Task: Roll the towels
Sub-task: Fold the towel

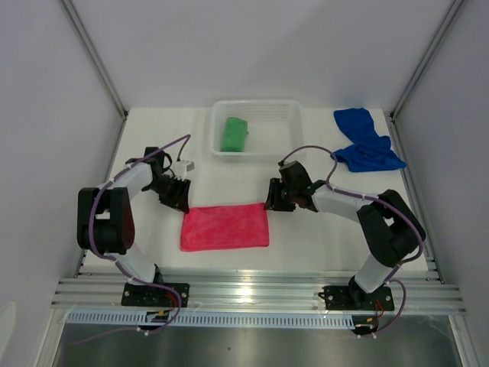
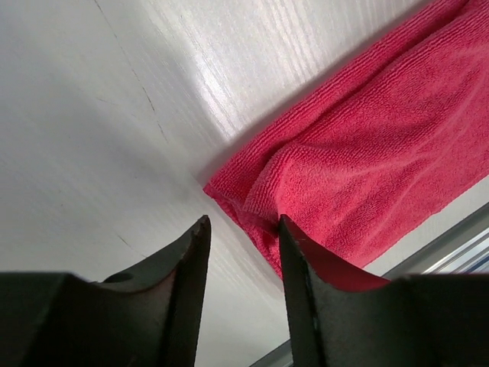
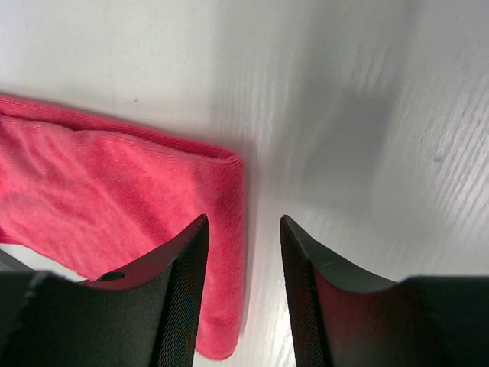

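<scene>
Green towel (image 1: 234,134) looks rolled (small in view), sits in basket (image 1: 292,126). Pink towel (image 1: 225,227) flat on tabletop (image 1: 153,138); left hand (image 1: 177,200) and right hand (image 1: 273,202) both parted, empty, at its far corners. Blue towel (image 1: 367,141) crumpled far right. Two to go.

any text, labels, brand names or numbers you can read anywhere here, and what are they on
No readable text in any view.
The pink-red towel, green towel, blue towel and white basket are plain, with no print or tag showing.
Small coloured specks on the left arm's base and the right arm's base: too small to read, if they are labels at all.
</scene>
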Robot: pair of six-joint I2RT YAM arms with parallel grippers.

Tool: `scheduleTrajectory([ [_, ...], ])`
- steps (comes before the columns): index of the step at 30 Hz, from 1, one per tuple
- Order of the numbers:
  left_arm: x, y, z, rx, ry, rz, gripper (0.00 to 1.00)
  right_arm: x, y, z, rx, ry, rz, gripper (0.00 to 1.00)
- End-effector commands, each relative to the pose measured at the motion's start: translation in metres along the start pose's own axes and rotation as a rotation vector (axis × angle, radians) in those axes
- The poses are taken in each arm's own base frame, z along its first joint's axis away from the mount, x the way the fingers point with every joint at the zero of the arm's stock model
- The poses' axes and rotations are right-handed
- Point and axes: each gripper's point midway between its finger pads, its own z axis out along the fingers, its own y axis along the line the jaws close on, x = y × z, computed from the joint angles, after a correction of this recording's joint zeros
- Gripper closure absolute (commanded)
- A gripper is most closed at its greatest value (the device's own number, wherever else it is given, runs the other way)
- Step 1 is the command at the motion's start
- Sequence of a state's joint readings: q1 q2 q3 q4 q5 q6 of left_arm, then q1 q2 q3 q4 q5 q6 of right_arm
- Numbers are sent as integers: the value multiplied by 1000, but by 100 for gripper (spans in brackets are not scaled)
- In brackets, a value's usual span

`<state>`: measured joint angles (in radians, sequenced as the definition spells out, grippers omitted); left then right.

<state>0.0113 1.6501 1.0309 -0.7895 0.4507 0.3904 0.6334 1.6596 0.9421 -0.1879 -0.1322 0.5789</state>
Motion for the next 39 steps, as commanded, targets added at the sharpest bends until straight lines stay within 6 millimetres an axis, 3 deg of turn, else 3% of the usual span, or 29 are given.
scheduleTrajectory([
  [1, -6, 2, 8, 22, 1, -25, 57, 1, 2, 13, -81, -15, -31, 55],
  [5, -2, -2, 15, 61, 19, -31, 69, 10, -6, 27, -77, 16, -4, 56],
  [10, -1, 0, 16, 53, 20, -27, 86, 2, 0, 34, -124, -6, 20, 60],
  [13, -3, 3, 18, 47, 18, -24, 96, 1, -2, 38, -138, -6, 41, 69],
  [14, -2, 3, 19, 48, 23, -31, 99, -1, -4, 39, -136, -9, 53, 78],
  [17, -4, 5, 20, 47, 21, -28, 99, -4, -10, 40, -130, -11, 84, 95],
  [20, -8, 8, 19, 25, 6, -18, 99, -8, -24, 33, -92, -39, 103, 100],
  [27, -26, 14, 13, 5, -24, -7, 99, -23, -31, 13, -87, -99, 90, 100],
  [33, -26, -2, 19, 52, -12, 34, 99, -32, -16, 6, -109, -107, 13, 73],
  [39, -30, 3, 19, 41, 11, 28, 94, -29, -11, 21, -139, -85, 30, 66],
])
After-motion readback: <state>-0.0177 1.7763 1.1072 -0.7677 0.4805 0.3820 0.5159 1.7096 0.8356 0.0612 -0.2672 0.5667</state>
